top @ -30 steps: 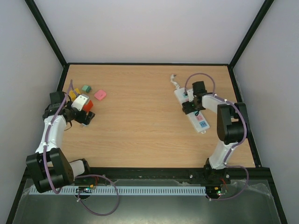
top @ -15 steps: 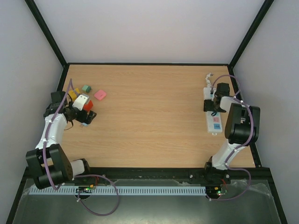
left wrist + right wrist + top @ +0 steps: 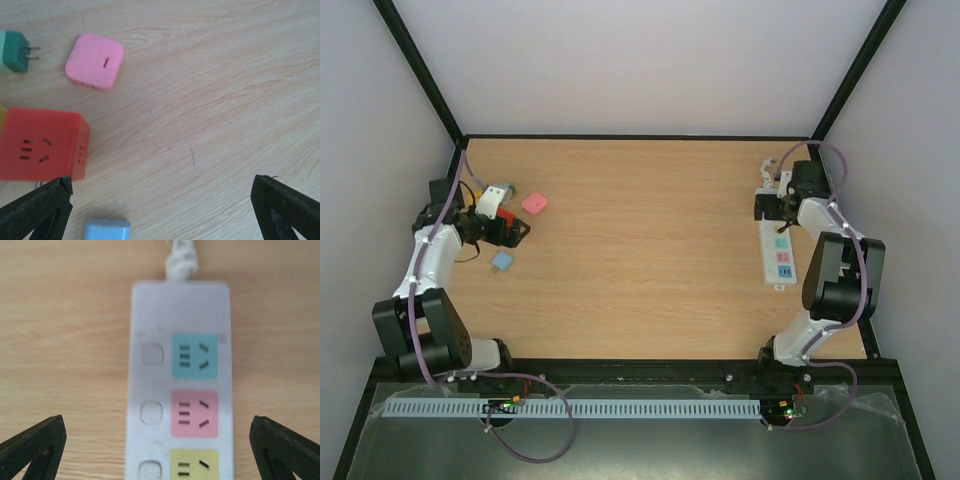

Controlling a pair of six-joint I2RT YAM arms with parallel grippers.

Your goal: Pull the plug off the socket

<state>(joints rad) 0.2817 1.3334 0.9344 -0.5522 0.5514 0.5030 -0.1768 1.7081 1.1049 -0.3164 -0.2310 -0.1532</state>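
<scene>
Well left of the socket point(image 3: 777, 250): left gripper point(image 3: 165, 210), jaws spread wide, nothing between them. Red cube point(image 3: 40, 145) and pink block point(image 3: 95, 61) lie just beyond it. The socket lies flat. Right gripper point(image 3: 160, 450) above its cord end, jaws spread, holding nothing.

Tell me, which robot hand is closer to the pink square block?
Left. The left gripper sits open right beside the pink square block, on the left side of the table. The right gripper is far across it, open above the cord end of the socket.
</scene>
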